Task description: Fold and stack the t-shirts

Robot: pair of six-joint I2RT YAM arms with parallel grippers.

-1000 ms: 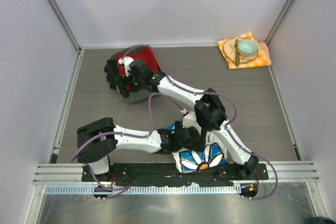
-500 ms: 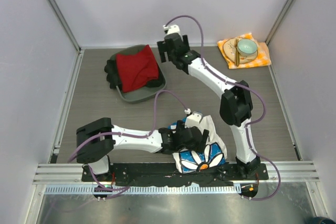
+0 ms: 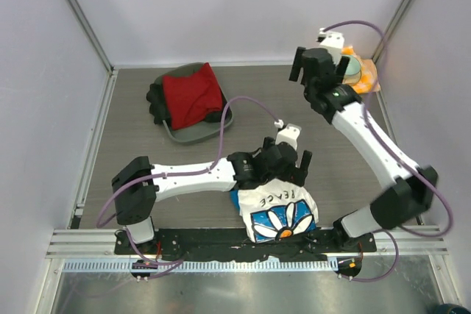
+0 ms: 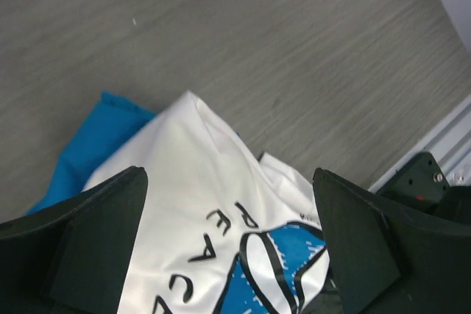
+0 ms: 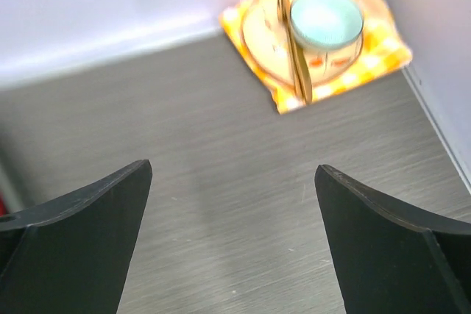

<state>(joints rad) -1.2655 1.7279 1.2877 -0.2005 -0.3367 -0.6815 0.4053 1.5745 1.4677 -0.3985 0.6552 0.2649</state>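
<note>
Lying roughly folded at the near table edge: white daisy t-shirt point(image 3: 280, 211), blue cloth point(image 4: 88, 145) poking out beneath. Hovering just above it, left gripper point(image 3: 285, 163), jaws spread wide, holding nothing. Farther back left, red t-shirt point(image 3: 191, 97) bunched on a grey tray point(image 3: 193, 136), well apart from the white one. Far right, right gripper point(image 3: 318, 68), jaws released, empty, near bowl point(image 5: 326, 18). Judged about halfway: stacking not yet done.

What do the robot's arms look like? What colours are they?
The left arm and right arm are white tubes with chunky black joints. A thin purple cable loops along each one. At the tips sit black jaws, each made of two flat, wedge-shaped fingers.
</note>
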